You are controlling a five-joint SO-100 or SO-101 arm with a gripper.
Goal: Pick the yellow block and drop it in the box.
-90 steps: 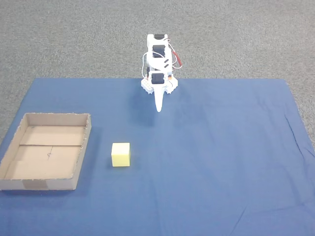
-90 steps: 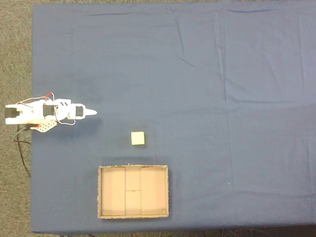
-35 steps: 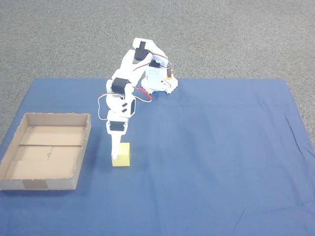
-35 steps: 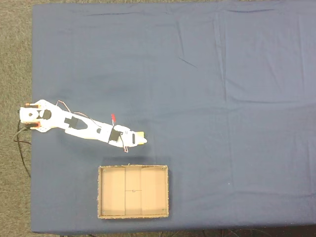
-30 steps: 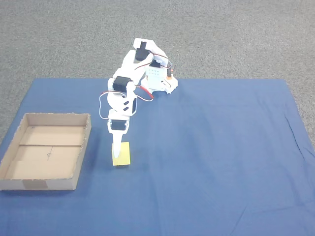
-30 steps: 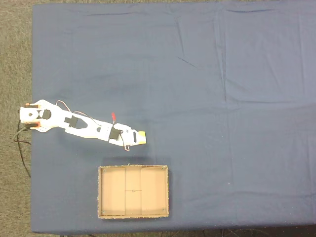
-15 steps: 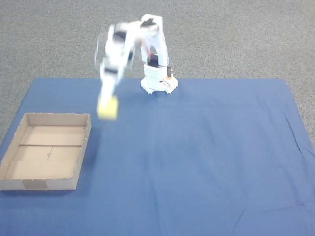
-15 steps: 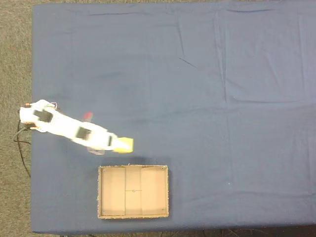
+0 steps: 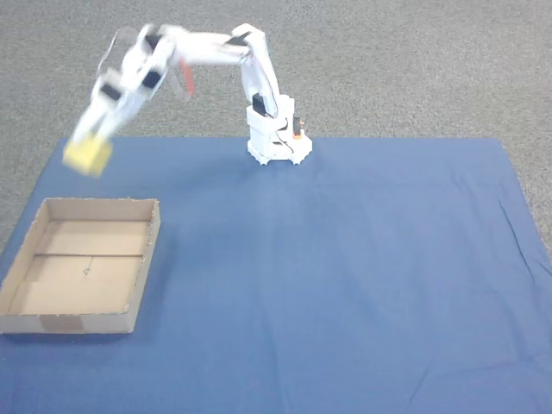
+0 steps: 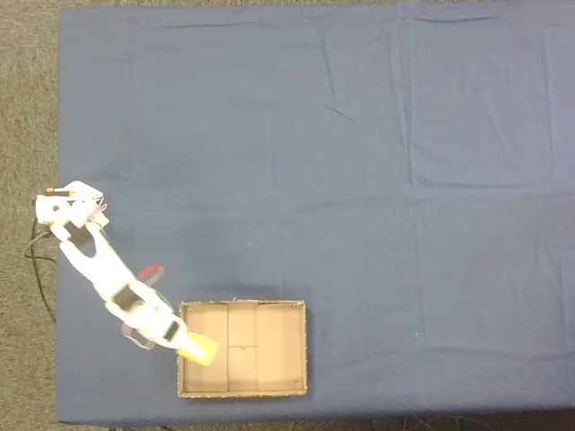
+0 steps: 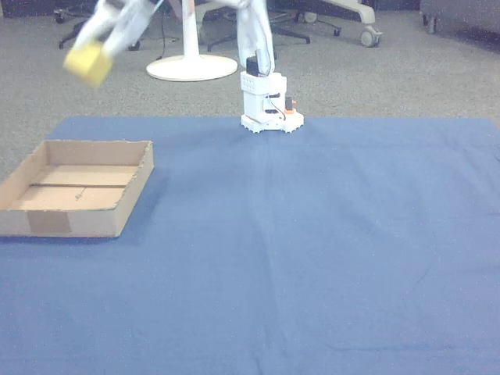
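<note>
end effector (image 9: 90, 148) clamped around the yellow block (image 9: 88, 156) at its tip, raised above the box (image 9: 129, 326).

You have the box (image 10: 278, 346) open on top, low walls all round, floor bare apart from a seam. The yellow block (image 10: 199, 349), pinched in the gripper (image 10: 189, 345), overlaps the box's left wall in a fixed view. Blue cloth (image 9: 362, 276) right of the box lies bare; arm base (image 9: 276, 142) stands at the far edge.
</note>
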